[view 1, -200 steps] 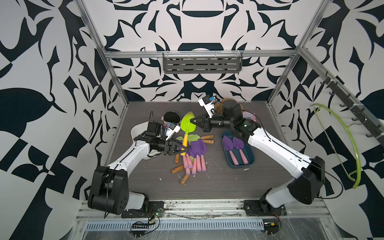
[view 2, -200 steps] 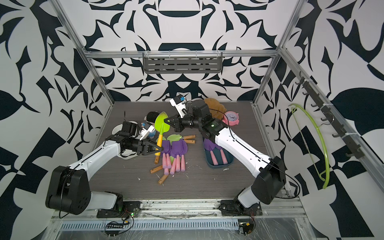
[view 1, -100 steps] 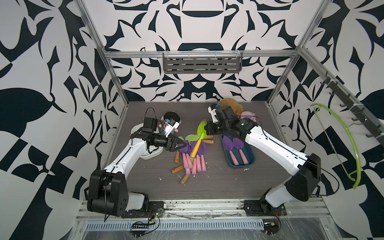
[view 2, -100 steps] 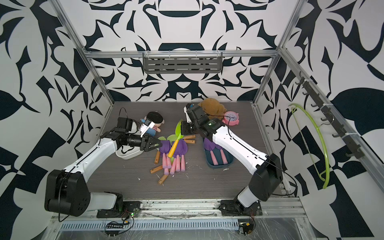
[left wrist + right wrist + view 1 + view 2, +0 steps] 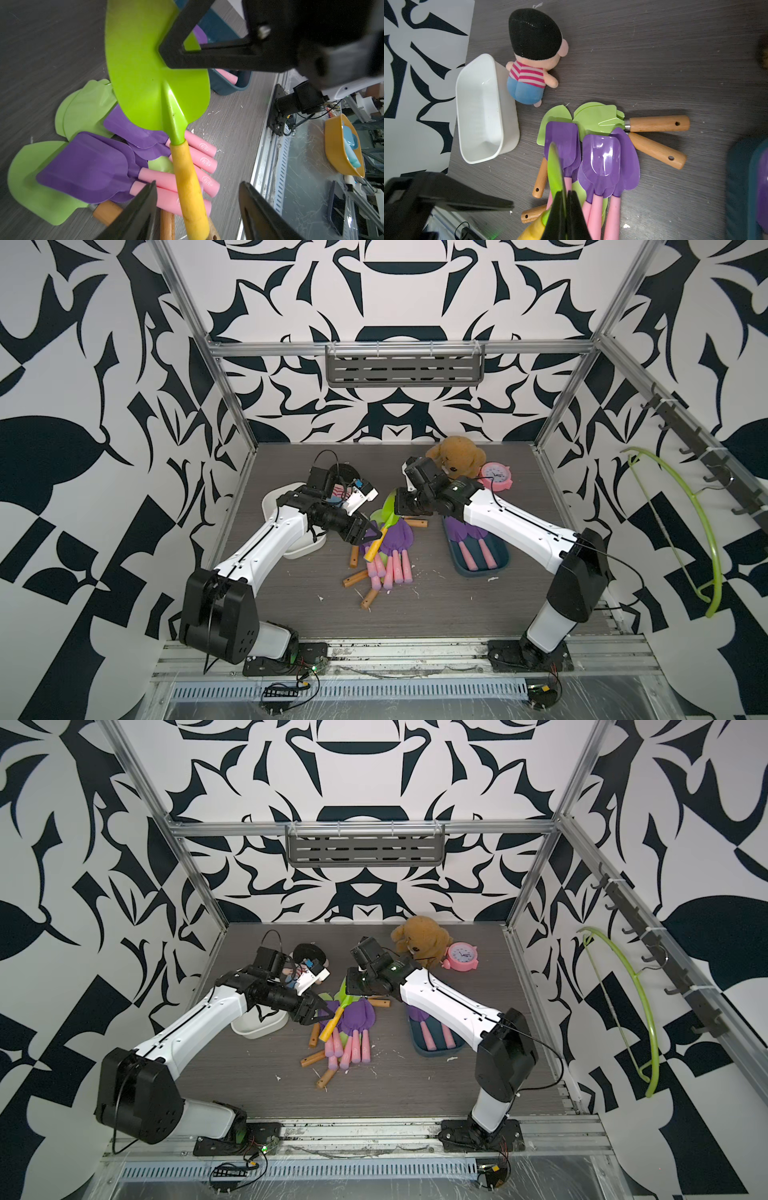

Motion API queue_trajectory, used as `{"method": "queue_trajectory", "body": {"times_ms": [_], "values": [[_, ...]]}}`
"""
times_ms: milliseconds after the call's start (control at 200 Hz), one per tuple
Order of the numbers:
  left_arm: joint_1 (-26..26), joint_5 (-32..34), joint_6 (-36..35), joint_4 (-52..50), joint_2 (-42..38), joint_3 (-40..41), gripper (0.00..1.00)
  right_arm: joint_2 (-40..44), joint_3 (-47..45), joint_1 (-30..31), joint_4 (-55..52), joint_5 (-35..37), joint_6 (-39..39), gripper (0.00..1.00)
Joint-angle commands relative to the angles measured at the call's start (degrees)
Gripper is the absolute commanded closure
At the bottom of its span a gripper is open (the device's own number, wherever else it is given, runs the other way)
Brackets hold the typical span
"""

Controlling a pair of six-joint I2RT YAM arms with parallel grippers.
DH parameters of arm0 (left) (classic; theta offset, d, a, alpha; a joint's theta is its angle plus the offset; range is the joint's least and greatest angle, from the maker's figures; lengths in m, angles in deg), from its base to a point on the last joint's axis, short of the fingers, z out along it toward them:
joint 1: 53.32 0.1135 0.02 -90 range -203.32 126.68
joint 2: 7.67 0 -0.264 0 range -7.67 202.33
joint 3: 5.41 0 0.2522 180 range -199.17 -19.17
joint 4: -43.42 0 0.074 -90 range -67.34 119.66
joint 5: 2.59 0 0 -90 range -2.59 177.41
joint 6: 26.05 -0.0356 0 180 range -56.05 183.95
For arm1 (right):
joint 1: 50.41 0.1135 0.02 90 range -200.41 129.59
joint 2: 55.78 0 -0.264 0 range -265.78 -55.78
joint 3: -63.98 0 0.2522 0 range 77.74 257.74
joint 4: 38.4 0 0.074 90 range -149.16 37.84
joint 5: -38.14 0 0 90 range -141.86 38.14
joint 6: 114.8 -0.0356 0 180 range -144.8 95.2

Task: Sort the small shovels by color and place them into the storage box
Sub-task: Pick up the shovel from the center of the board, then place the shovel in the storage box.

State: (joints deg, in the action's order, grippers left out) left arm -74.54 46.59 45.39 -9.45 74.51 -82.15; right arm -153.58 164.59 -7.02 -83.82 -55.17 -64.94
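Observation:
A green shovel with a yellow handle [image 5: 191, 187] hangs tilted over the pile of small shovels [image 5: 390, 560]. My right gripper [image 5: 566, 193] is shut on its blade [image 5: 388, 510], seen edge-on in the right wrist view. My left gripper [image 5: 197, 184] is open, its fingers either side of the yellow handle without touching it. The pile holds purple blades with pink handles [image 5: 600, 160] and light green blades with wooden handles [image 5: 598, 120]. A white storage box [image 5: 483, 108] stands empty to the left. A dark blue box [image 5: 503, 560] on the right holds purple shovels.
A doll with black hair [image 5: 533, 54] lies beside the white box. A brown teddy bear [image 5: 457, 456] and a pink clock [image 5: 496, 477] sit at the back right. A green hanger [image 5: 698, 522] hangs on the right wall.
My left gripper has opened and let go of the yellow handle. The right gripper has brought the green shovel down from upright to a tilt over the pile.

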Motion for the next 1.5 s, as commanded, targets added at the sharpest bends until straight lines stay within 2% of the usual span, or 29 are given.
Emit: {"method": "queue_trajectory", "body": {"times_ms": [0, 210, 310, 455, 490, 540, 595, 675, 865, 990, 1215, 1495], "values": [[-1.41, 2.91, -0.89, -2.04, 1.80, -1.05, 0.36, 0.91, 3.06, 0.67, 4.04, -1.24, -1.12, 1.00], [-1.50, 4.99, 2.41, 0.63, 3.08, -0.83, 0.54, 0.67, 3.68, 1.16, 4.45, -1.92, -0.51, 1.00], [-1.55, 3.47, 3.43, 1.31, 2.71, -0.33, 0.69, 0.53, 3.77, 1.22, 4.59, -2.14, -0.33, 1.00], [-1.55, 2.98, 4.94, 2.28, 2.06, 0.64, 1.00, 0.75, 3.77, 1.33, 5.50, -2.76, 0.11, 1.00], [-1.34, 3.83, 5.70, 2.66, 1.73, 0.90, 1.00, 0.87, 3.77, 1.34, 5.63, -2.88, 0.40, 0.96], [-0.69, 4.97, 7.71, 3.21, 1.19, 1.26, 1.00, 1.36, 3.68, 1.34, 5.54, -2.12, 0.80, 0.81], [1.21, 5.94, 10.82, 4.12, 0.26, 1.71, 1.00, 2.08, 3.43, 1.34, 5.16, -0.84, 1.31, 0.70], [6.16, 7.86, 17.53, 6.25, -1.83, 2.71, 1.00, 2.94, 2.74, 1.25, 4.41, 1.00, 1.94, 0.62], [19.75, 17.03, 31.11, 9.76, -4.55, 4.44, 1.00, 2.91, 0.90, 1.16, 3.28, 1.74, 2.74, 0.60], [24.24, 24.48, 36.21, 9.59, -1.10, 4.39, 1.00, 2.35, 0.00, 1.16, 3.25, 0.95, 2.79, 0.60], [25.74, 33.15, 40.63, 9.88, 3.80, 5.21, 1.00, 2.88, -2.24, 1.16, 3.27, 1.55, 3.24, 0.60], [25.70, 33.13, 38.77, 11.33, 11.73, 2.27, 1.00, 2.96, -3.26, 1.16, 3.04, 2.06, 3.64, 0.60]]}}
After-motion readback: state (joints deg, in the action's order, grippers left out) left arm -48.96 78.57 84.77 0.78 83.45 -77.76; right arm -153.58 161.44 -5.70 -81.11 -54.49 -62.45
